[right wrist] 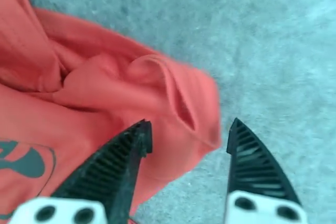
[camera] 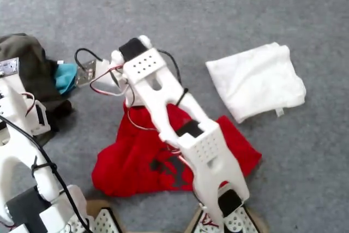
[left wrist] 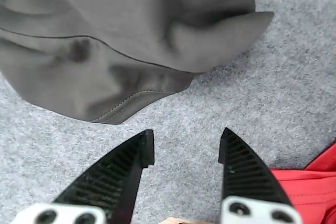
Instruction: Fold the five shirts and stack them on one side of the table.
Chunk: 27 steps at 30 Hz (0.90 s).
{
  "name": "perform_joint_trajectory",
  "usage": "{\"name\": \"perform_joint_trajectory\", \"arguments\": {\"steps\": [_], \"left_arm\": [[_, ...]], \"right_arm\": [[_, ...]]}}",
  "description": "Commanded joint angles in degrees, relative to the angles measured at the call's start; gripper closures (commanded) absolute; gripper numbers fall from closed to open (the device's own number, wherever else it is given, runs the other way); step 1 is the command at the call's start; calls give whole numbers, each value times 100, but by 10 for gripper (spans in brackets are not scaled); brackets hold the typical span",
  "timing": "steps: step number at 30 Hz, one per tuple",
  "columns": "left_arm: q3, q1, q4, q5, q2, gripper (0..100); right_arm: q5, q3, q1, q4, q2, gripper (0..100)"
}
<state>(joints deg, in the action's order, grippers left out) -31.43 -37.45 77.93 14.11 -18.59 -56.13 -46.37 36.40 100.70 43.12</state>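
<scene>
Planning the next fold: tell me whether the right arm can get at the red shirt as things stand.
Probably yes. The right gripper hangs open just above the rumpled edge of the red shirt, and nothing lies between its fingers and the cloth.

Grey table (camera: pixel 218 20): red shirt (camera: pixel 125 162), folded white shirt (camera: pixel 256 80), dark shirt pile (camera: pixel 27 61).

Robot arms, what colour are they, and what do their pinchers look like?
Both arms, the left arm and the right arm, are chunky white plastic with panels of little holes, black motor blocks and thin red, black and white cables. The left gripper and right gripper each have two black, pointed, ribbed fingers on white bases with screw holes.
</scene>
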Motion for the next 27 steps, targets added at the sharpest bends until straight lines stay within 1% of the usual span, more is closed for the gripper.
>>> {"name": "perform_joint_trajectory", "arguments": {"steps": [1,6,8,13,14,22,25,27], "left_arm": [[22,-57,-53,-62,-18,784],[13,-57,-53,-62,-18,784],[13,-57,-53,-62,-18,784],[13,-57,-53,-70,-18,784],[13,-57,-53,-70,-18,784],[13,-57,-53,-62,-18,784],[13,-57,-53,-62,-18,784],[-31,-57,-53,-62,-18,784]], "right_arm": [[-26,-488,44,18,-22,762],[-44,-514,70,-141,4,763],[-35,-505,53,-308,101,779],[-44,-716,44,-360,462,927],[-44,-813,44,-369,532,942],[-18,-1648,-44,-167,743,947],[-18,-1824,-105,-35,734,981],[-18,-1912,-141,0,734,984]]}}
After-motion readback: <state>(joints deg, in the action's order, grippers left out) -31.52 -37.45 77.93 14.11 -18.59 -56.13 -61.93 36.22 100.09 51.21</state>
